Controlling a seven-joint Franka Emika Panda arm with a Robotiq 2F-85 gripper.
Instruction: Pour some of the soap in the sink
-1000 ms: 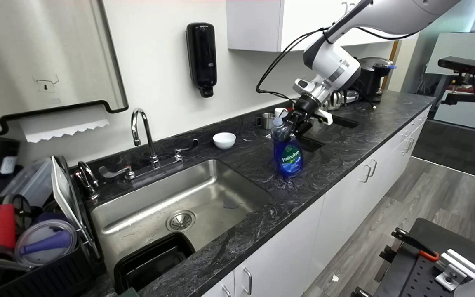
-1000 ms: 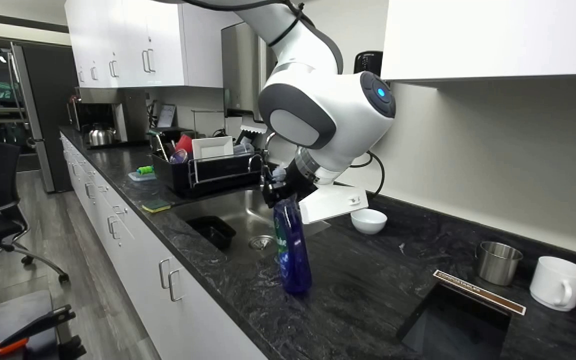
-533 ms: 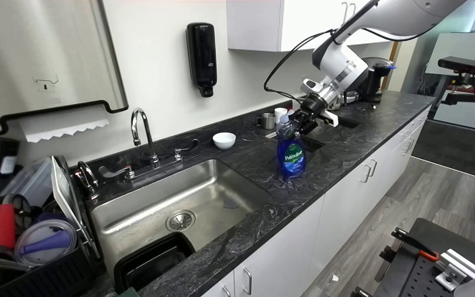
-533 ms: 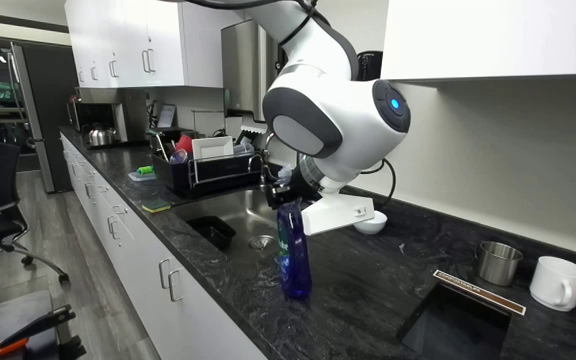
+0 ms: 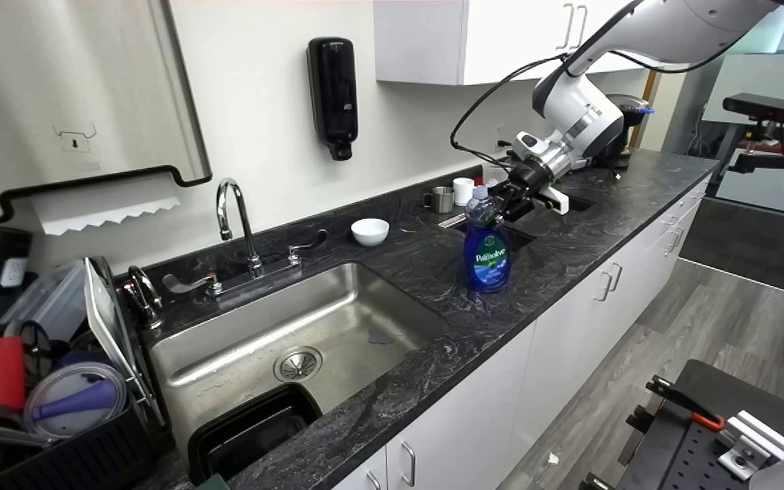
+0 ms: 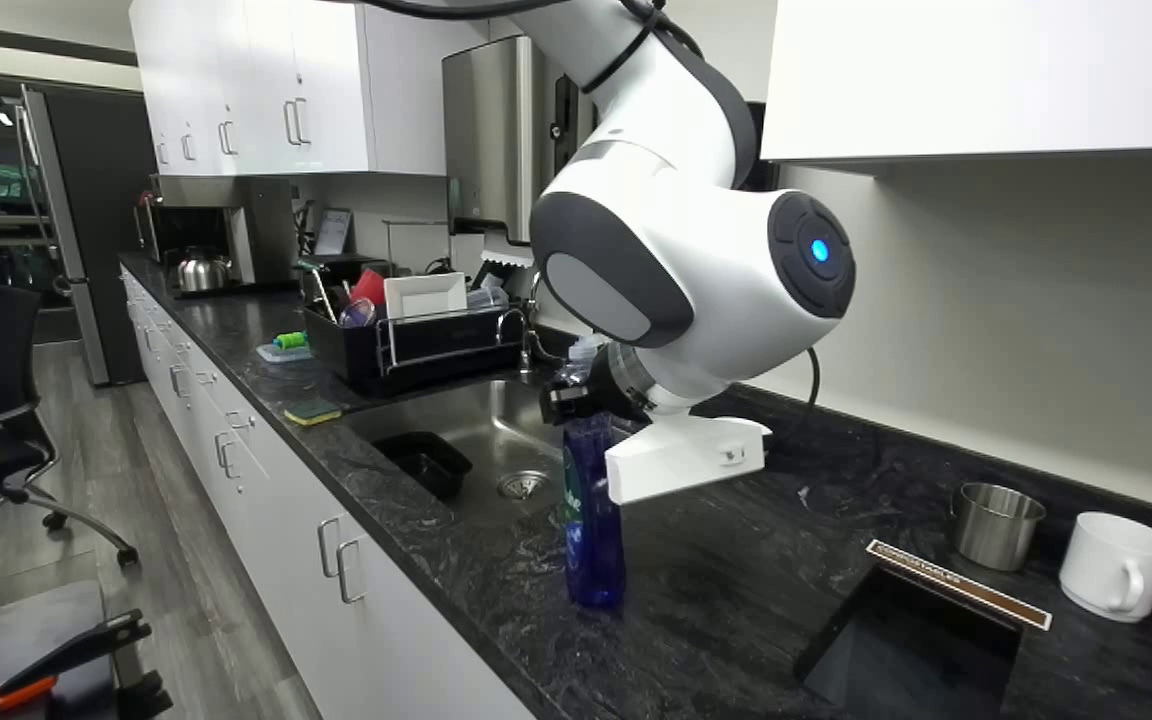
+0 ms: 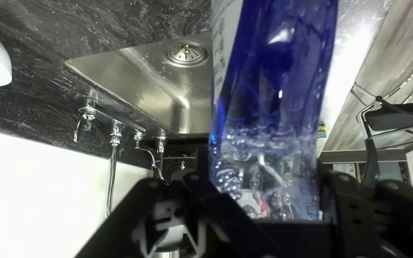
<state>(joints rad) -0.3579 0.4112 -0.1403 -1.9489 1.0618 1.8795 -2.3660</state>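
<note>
The soap, a clear bottle of blue liquid with a green and blue label (image 5: 489,262) and pale cap, is nearly upright over the dark counter beside the sink. It shows in both exterior views (image 6: 593,530) and fills the middle of the wrist view (image 7: 274,71). I cannot tell whether its base touches the counter. My gripper (image 5: 499,209) is shut on the bottle's upper part, below the cap; in the wrist view a finger lies against each side (image 7: 264,170). The steel sink (image 5: 365,354), with its round drain and chrome faucet (image 5: 241,214), lies left of the bottle.
A black pan (image 5: 256,435) sits in the sink. A white bowl (image 5: 370,232), metal cup (image 5: 441,200) and white mug (image 5: 463,191) stand along the wall. A black dish rack (image 6: 441,345) stands beyond the sink. A rectangular counter opening (image 6: 921,640) is near the mug.
The gripper and bottle have moved away from the sink, and the wrist has come lower. The bottle has turned from tilted to nearly upright, still held.
</note>
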